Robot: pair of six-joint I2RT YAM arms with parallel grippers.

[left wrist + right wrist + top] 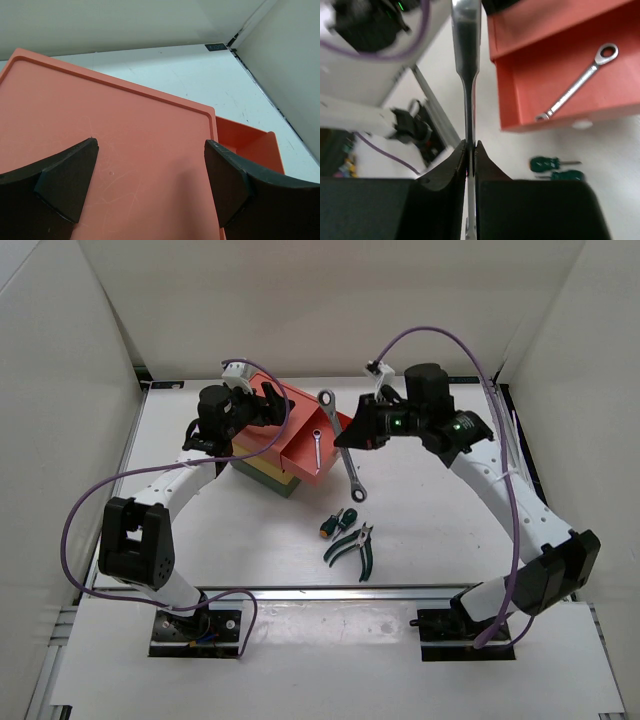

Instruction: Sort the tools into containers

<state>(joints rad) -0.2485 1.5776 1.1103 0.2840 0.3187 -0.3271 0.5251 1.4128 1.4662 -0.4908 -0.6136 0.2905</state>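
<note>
Pliers [352, 545]: lying unsorted on the counter [250, 550], near centre.
Screwdrivers [335, 522]: lying just beyond the pliers, both waiting.
Right end effector [470, 150]: clamping the large wrench [350, 472], holding it right of the drawer.
Salmon drawer [520, 95]: standing open, small wrench [577, 82] lying inside, sorted.
Left end effector [150, 180]: fingers apart, hovering over the salmon box top [100, 130].

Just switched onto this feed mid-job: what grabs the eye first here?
The right pincer is clamped on a long silver wrench, held beside the open salmon-red drawer where a smaller wrench lies. The left pincer is spread open over the red box top, while two screwdrivers and green-handled pliers lie on the table in front.
</note>
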